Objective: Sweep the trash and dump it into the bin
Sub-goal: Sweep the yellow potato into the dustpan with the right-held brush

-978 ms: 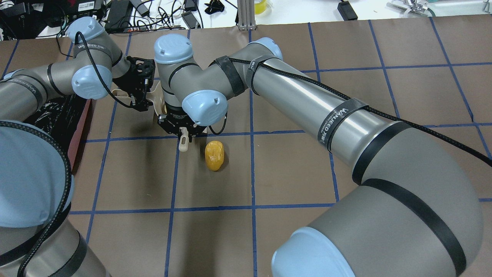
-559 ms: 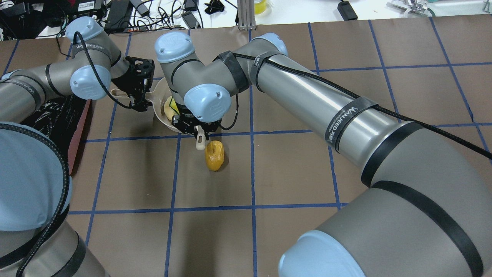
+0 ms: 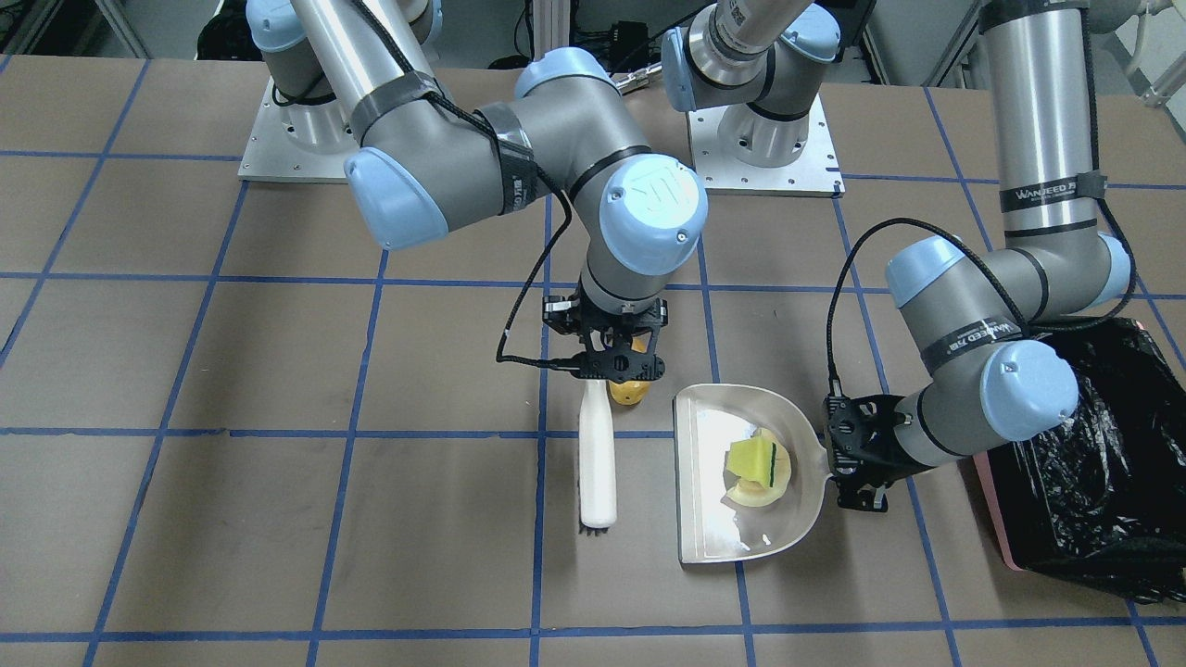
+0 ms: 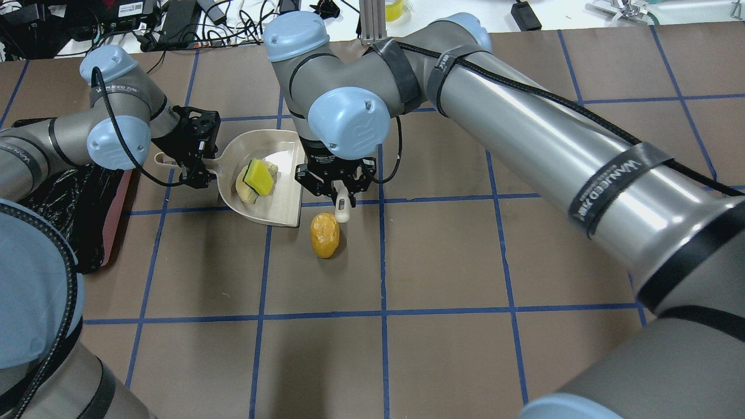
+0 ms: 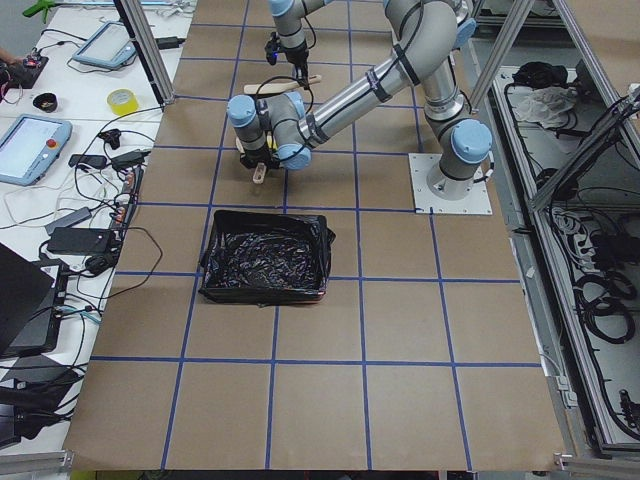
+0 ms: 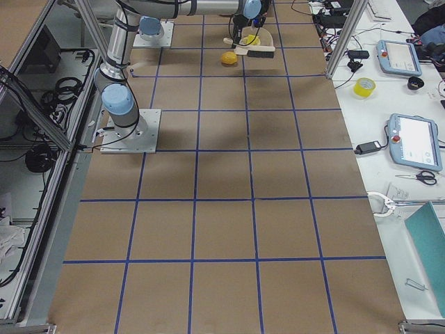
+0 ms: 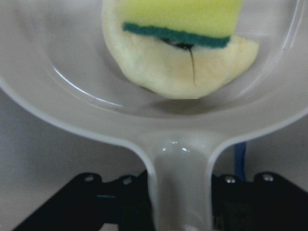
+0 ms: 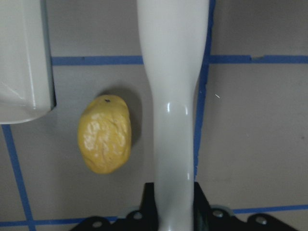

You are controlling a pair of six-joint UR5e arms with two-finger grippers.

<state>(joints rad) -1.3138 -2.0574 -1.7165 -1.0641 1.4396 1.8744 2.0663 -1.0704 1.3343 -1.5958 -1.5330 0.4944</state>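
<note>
While a beige dustpan [image 3: 741, 547] is lying on the desk [image 3: 278, 371], two pieces of trash are sitting inside it. A yellow-and-green sponge wedge [image 3: 752, 459] is resting on top of a pale cream slice [image 3: 774, 486], near the handle end. A pink bin [image 3: 993, 514], lined with a crinkled black bag [image 3: 1084, 463], is standing on the desk at the robot's left, just beyond the arm holding the pan. The third piece, a yellow-brown wrinkled potato [image 4: 325, 234], is lying on the desk outside the pan, near a corner of its open edge and just beside the brush handle.

Brown paper is covering the desk, with blue tape marking out a grid of squares. Side benches are carrying tablets [image 5: 35, 145], a yellow roll of tape [image 5: 122, 100] and cables.

The left pincer [image 3: 848, 459] is clenching the dustpan's handle. The right pincer [image 3: 613, 363] is pointing downward and grasping the handle of a white brush [image 3: 598, 454]. The brush is stretching away from the robot alongside the pan's open edge, with a gap between them. Whether its dark bristles are touching the desk is unclear.
</note>
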